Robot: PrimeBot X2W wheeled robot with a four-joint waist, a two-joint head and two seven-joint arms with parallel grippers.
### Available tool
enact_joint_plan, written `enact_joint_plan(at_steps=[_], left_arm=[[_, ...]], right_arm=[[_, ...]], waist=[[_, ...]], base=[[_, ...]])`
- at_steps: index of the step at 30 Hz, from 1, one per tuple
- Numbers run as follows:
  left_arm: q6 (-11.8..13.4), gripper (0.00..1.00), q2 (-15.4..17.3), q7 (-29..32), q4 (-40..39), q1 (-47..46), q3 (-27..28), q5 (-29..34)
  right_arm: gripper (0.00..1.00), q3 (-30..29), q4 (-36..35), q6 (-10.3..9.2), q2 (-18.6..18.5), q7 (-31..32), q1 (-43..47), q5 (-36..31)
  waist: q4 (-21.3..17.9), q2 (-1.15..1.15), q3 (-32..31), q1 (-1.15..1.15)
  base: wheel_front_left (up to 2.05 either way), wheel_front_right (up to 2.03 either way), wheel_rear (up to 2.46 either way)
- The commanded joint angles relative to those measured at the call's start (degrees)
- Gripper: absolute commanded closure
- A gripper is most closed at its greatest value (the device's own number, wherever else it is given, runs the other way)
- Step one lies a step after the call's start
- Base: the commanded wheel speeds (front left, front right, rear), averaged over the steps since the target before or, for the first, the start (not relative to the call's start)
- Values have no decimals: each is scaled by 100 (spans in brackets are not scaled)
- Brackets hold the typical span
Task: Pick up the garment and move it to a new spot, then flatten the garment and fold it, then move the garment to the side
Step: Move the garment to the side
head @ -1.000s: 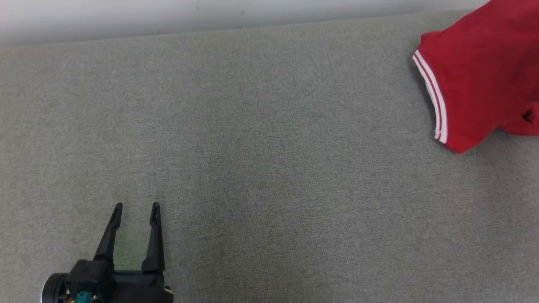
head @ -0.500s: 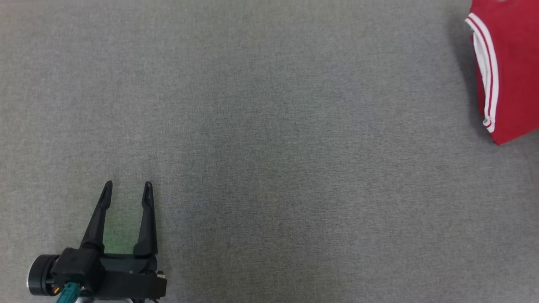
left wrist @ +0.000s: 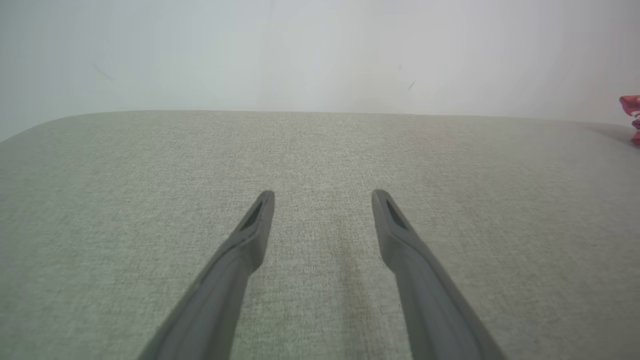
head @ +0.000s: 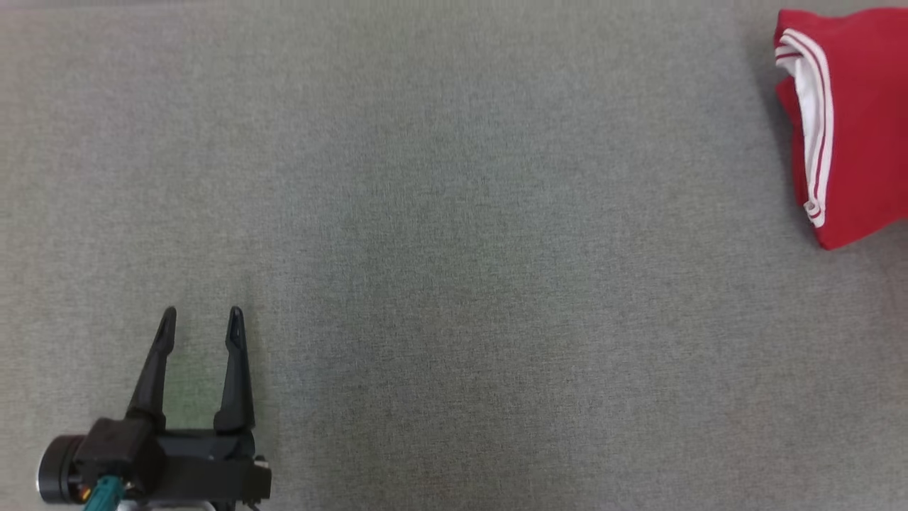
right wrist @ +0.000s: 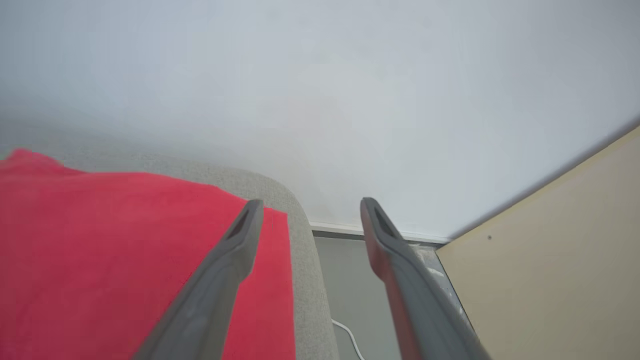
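The garment (head: 858, 121) is red with white-striped trim and lies folded at the far right of the grey table (head: 454, 255), running off the head view's right edge. In the right wrist view the garment (right wrist: 110, 250) lies flat by the table's rounded corner. My right gripper (right wrist: 310, 210) is open above the garment's right edge and the table corner, with nothing between its fingers. My left gripper (head: 200, 323) is open and empty at the lower left, far from the garment. In the left wrist view my left gripper (left wrist: 322, 197) hovers over bare table, and a sliver of the garment (left wrist: 631, 115) shows far right.
The table's rounded far-right corner (right wrist: 300, 225) drops to a grey floor (right wrist: 345, 295) with a white cable (right wrist: 350, 340). A pale wall (right wrist: 320, 90) stands behind, and a beige panel (right wrist: 550, 260) rises at the right.
The head camera tilted down, so the wall left the picture. The garment's striped edge settled flatter at the far right. The left gripper stayed open.
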Motion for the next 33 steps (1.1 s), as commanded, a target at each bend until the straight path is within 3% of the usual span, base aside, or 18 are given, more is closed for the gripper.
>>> enact_joint_plan(at_steps=[1, 5, 12, 17, 19, 24, 33], left_arm=[[8, 0, -29, -15, 31, 138, 38, -26], [8, 0, -96, -15, 133, 323, 105, -52], [8, 0, -157, -15, 332, 729, 269, -89], [8, 0, -176, -15, 440, 981, 287, -92], [8, 0, -181, -15, 479, 1103, 267, -89], [8, 0, -180, -15, 494, 1249, 212, -172], [35, 0, -183, -15, 549, 1428, 177, -229]], right_arm=[[0, -78, -17, -13, 200, -100, -35, -9], [0, -480, -451, -13, 427, -185, 141, 34], [0, -1991, -2356, -13, 922, -187, 1597, -702], [0, -3121, -3739, -13, 1696, -181, 3130, -1418], [0, -3575, -4445, -13, 2198, -180, 4008, -1724], [0, -4004, -5463, -13, 2812, -181, 5234, -2032], [0, -4146, -6271, -13, 3600, -182, 6667, -2170]], waist=[[-38, 0, -236, 0], [-75, 0, -609, 0], [-141, 0, -1271, 0], [-115, 0, -1633, 0], [-86, 0, -1808, 0], [-14, 0, -2065, 0], [5, 0, -2347, 0]], base=[[0, 0, 0], [0, 0, 0], [0, 0, 0], [0, 0, 0], [0, 0, 0], [0, 0, 0], [0, 0, 0]])
